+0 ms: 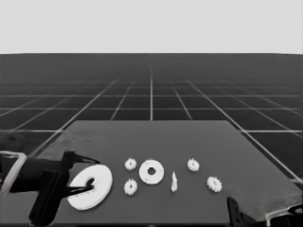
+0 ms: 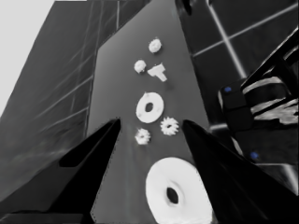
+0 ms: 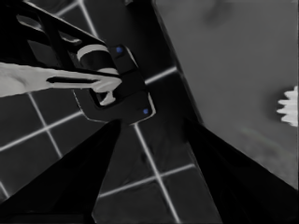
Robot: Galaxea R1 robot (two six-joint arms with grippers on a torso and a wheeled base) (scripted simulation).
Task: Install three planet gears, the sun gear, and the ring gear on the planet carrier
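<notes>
Beyond dark table [image 1: 156, 137], gridded floor [image 1: 151, 90]

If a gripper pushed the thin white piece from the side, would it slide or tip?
The thin white piece looks T-shaped and stands upright on the table, so it would probably tip, not slide. Its slim, uneven shape suggests it is light and awkward to pinch.

There are no words, numbers, labels or signs to read on anything in these pictures.
</notes>
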